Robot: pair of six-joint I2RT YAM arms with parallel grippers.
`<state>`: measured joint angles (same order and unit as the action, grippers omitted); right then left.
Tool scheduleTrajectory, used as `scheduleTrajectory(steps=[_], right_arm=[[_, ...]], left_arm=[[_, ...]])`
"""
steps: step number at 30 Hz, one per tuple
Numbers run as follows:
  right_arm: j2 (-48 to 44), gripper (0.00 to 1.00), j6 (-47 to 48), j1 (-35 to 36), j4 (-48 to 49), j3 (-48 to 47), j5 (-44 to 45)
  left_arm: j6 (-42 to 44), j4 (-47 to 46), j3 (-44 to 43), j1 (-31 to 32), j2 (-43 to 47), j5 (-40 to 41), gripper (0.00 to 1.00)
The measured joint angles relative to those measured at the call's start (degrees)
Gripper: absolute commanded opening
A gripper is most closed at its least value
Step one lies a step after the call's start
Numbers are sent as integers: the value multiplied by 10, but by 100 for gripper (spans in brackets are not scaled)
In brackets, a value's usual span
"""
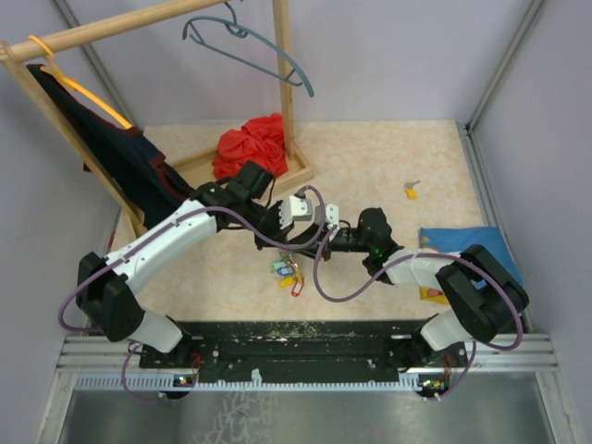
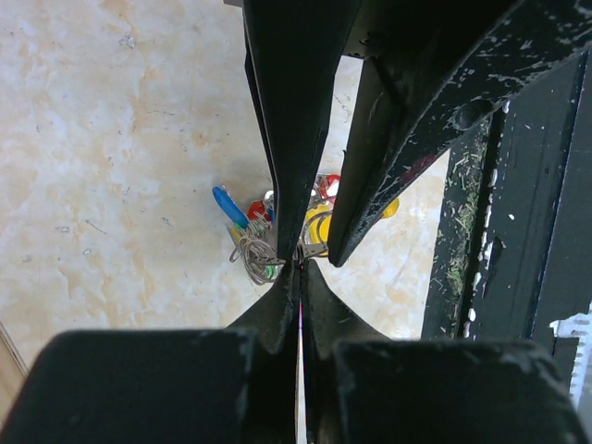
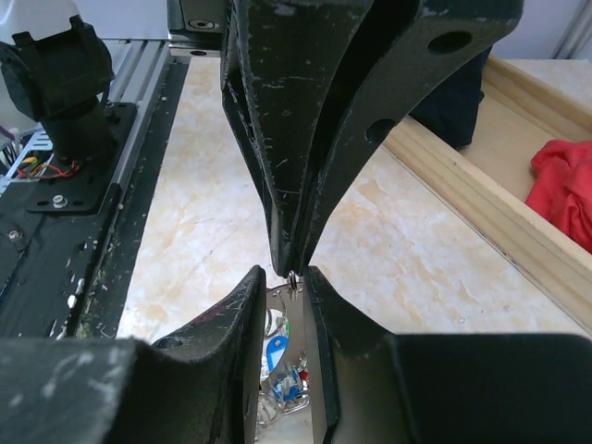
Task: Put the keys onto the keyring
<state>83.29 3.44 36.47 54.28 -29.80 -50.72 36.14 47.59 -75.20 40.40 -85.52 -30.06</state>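
A bunch of keys (image 1: 287,271) with blue, green, yellow and red tags hangs between my two grippers above the table. My left gripper (image 1: 294,239) is shut tight on a thin metal loop of the keyring (image 3: 292,277); its own view (image 2: 301,266) shows the jaws pressed together. My right gripper (image 1: 314,246) meets it tip to tip, jaws narrowly apart (image 3: 283,275) around a small metal ring, not yet gripping it. The ring's yellow section (image 2: 319,222) and a blue tag (image 2: 227,205) hang below. One loose yellow-tagged key (image 1: 411,191) lies far right on the table.
A wooden clothes rack (image 1: 287,92) with a grey hanger (image 1: 250,42) and dark garment (image 1: 102,139) stands at the back left. A red cloth (image 1: 252,143) lies on its base. A blue cloth (image 1: 462,245) lies at the right by my right arm.
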Motion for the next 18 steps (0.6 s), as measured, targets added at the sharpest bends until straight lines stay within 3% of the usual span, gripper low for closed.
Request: scheduleTrajectory(steps=[18], right_arm=[[0,22,15,-14,-17,0,-4]], left_arm=[[12,1,0,7,0,-2,0]])
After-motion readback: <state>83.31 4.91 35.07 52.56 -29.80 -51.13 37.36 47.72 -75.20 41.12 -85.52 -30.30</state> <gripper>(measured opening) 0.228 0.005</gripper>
